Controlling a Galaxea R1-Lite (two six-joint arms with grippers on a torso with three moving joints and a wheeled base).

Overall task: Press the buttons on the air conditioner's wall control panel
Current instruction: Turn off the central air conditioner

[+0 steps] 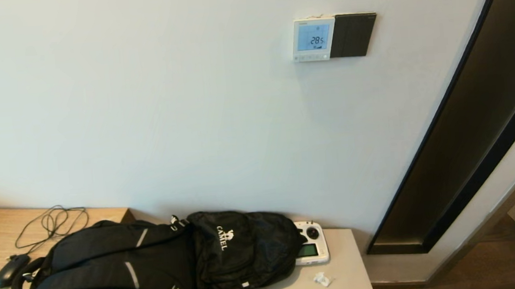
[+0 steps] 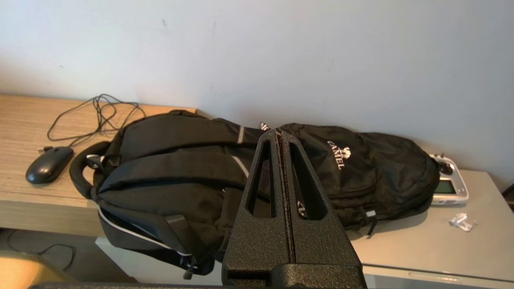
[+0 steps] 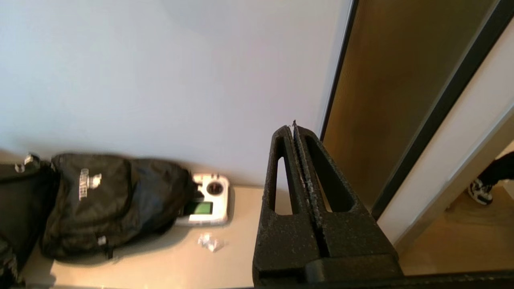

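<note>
Panel [image 1: 314, 39] high on wall, lit screen, touching black plate [image 1: 352, 35]. Buttons [image 1: 310, 57] tiny, stiff, along bottom edge (press, no grasp). Left gripper [image 2: 280, 138] pressed together over backpack [image 2: 241, 172]; right gripper [image 3: 294, 129] pressed together near doorframe [image 3: 385, 100], suits fingertip poke.

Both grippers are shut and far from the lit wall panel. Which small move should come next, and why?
Probably raise the right gripper toward the wall control panel. It is shut, so it can poke, and it points at bare wall, well below the buttons. The left gripper hangs over the backpack.
</note>
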